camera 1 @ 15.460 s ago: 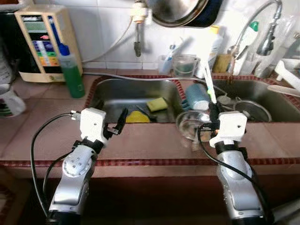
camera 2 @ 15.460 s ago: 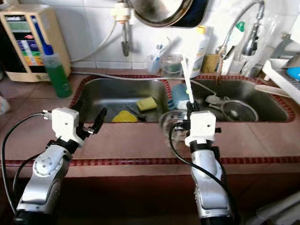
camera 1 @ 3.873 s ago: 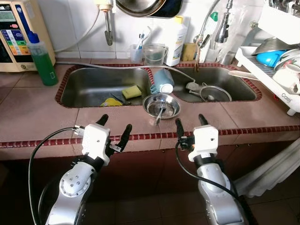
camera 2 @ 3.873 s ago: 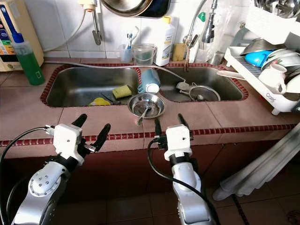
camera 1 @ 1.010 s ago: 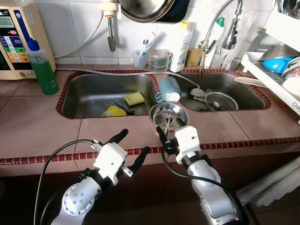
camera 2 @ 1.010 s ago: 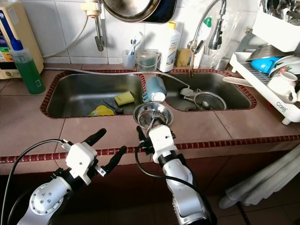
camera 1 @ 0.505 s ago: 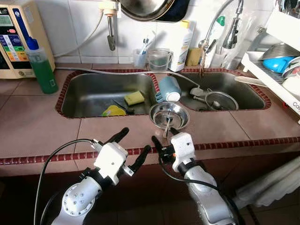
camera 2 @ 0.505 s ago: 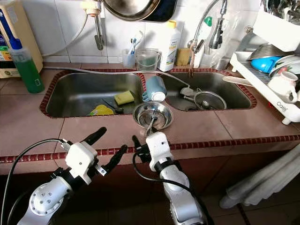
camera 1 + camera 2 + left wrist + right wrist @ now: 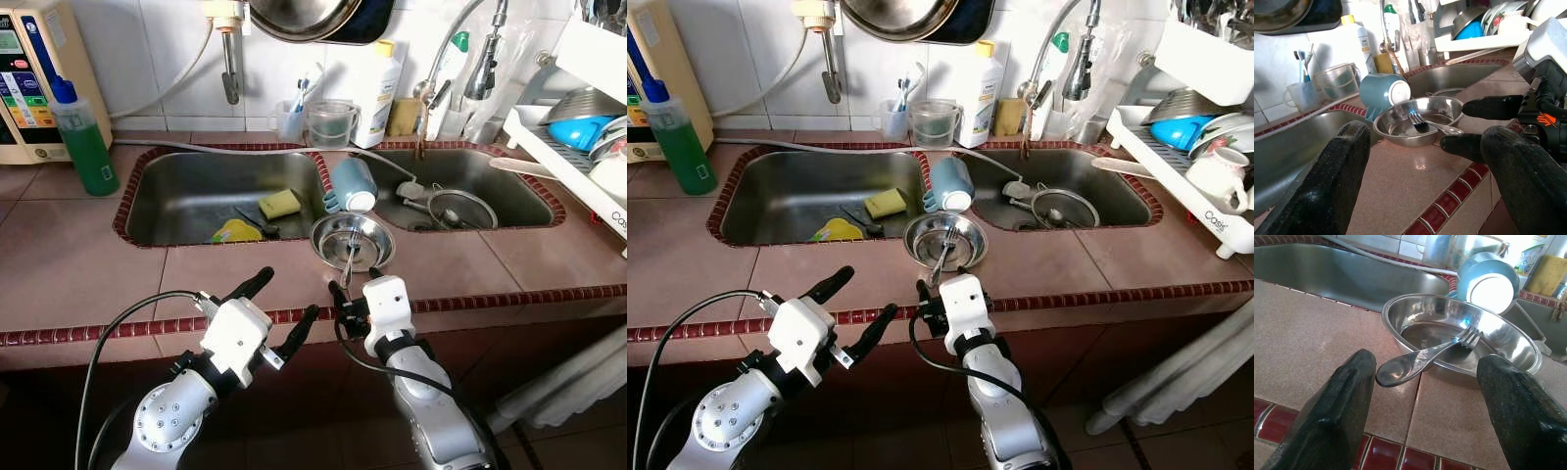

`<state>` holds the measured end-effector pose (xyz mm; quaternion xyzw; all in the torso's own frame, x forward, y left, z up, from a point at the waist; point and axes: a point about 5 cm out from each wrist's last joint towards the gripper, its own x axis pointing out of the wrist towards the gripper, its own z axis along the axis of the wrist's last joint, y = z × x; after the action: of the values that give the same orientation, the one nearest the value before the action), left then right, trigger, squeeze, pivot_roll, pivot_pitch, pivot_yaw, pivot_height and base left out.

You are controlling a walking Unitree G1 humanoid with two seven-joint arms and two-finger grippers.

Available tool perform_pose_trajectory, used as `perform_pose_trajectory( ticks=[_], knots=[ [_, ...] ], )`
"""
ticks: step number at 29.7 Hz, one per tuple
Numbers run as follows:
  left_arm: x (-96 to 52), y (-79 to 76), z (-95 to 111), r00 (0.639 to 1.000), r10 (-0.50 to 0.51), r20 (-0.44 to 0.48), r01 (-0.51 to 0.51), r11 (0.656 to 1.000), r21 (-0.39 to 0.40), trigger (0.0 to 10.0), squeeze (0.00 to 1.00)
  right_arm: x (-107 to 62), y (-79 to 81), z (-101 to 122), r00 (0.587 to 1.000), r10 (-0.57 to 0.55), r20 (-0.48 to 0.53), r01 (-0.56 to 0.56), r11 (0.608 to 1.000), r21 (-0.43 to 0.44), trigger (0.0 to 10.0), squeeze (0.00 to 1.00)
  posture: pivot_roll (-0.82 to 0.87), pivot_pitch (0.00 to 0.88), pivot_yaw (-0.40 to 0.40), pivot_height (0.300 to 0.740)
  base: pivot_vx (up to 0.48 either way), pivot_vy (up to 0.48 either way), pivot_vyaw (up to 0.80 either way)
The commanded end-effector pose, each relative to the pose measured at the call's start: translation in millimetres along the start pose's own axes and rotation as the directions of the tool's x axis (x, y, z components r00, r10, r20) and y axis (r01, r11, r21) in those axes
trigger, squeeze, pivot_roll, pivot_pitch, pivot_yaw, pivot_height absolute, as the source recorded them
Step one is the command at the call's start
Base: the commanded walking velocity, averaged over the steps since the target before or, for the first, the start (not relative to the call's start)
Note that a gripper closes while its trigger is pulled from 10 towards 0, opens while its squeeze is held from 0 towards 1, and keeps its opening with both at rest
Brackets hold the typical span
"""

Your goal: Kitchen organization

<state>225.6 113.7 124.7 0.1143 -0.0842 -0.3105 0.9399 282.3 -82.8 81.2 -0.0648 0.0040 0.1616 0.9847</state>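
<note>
A steel bowl sits on the pink tiled counter between the two sinks. A fork rests in it, its handle sticking out over the near rim. A blue mug lies on its side just behind the bowl. My right gripper is open at the counter's front edge, its fingers either side of the fork handle's end, a little short of it. My left gripper is open to the left, in front of the counter edge, holding nothing.
The left sink holds a yellow sponge. A strainer lies in the right sink. A green soap bottle stands at back left, a dish rack at right. A red tile trim lines the counter front.
My right gripper drew back from the bowl a second ago and has now shifted slightly to the right. The left gripper has moved and turned since earlier, but is now still.
</note>
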Motion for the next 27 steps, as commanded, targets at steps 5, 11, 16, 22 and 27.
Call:
perform_pose_trajectory(
  ticks=[5,11,16,22,27],
  knots=[
    [2.0,0.1,5.6,1.0,-0.003,0.02,0.002,1.0,0.016,10.0,0.0,2.3,-5.1,1.1,0.999,-0.032,0.003,0.032,0.999,-0.002,10.0,0.0,-0.07,0.0,-0.057,0.74,0.0,0.0,0.0],
    [2.1,0.0,5.7,1.0,-0.002,0.021,0.002,1.0,0.018,10.0,0.0,0.9,-6.6,-0.5,0.999,-0.044,-0.003,0.044,0.999,0.003,9.7,0.0,-0.07,0.0,-0.056,0.74,0.0,0.0,0.0],
    [2.2,-0.3,6.0,1.0,-0.002,0.023,0.002,1.0,0.018,10.0,0.0,-0.1,-7.8,-1.2,0.998,-0.06,-0.007,0.06,0.998,0.011,3.4,0.0,-0.07,0.0,-0.057,0.74,0.0,0.0,0.0],
    [2.3,-0.4,6.2,1.0,-0.004,0.024,0.003,1.0,0.021,10.0,0.0,-0.2,-8.6,-1.4,0.997,-0.072,-0.006,0.072,0.997,0.005,0.3,0.0,-0.07,0.0,-0.056,0.74,0.0,0.0,0.0],
    [1.9,0.2,6.4,1.0,-0.005,0.025,0.004,1.0,0.024,10.0,0.0,-1.0,-8.4,-1.7,0.997,-0.078,-0.007,0.078,0.997,0.009,0.0,0.0,-0.08,0.0,-0.052,0.74,0.0,0.0,0.0]
  ],
)
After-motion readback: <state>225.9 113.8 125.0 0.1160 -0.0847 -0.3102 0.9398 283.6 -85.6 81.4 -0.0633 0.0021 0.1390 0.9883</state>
